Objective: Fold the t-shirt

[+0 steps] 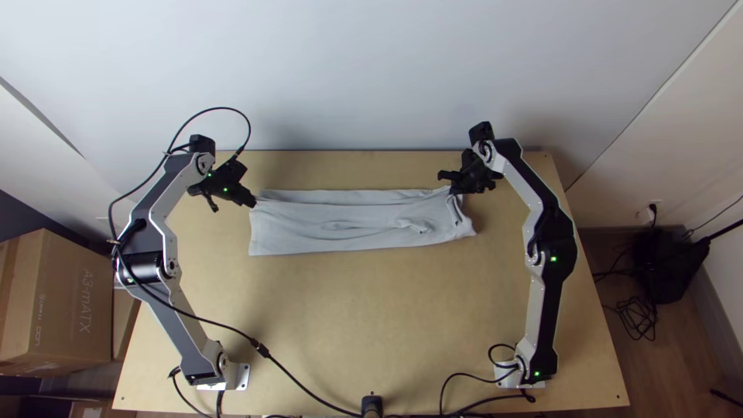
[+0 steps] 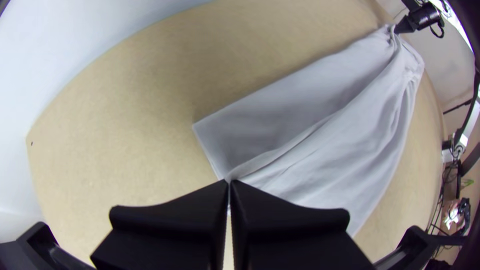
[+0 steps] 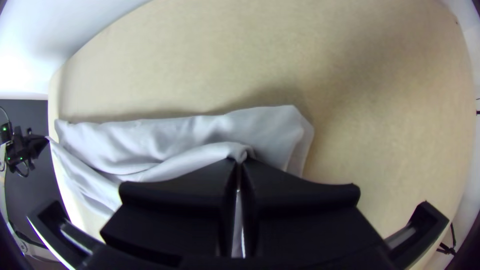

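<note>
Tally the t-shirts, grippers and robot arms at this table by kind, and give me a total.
T-shirt: 1
Grippers, left gripper and right gripper: 2
Robot arms, left arm and right arm: 2
Total: 5

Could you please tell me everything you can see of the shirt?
The shirt is pale grey, soft-looking cloth, folded into a long, wrinkled strip across the far part of the table. The left pincer and right pincer pinch it near opposite ends, toward its far side, with a ridge of cloth between them. Creases bunch near its right end.
</note>
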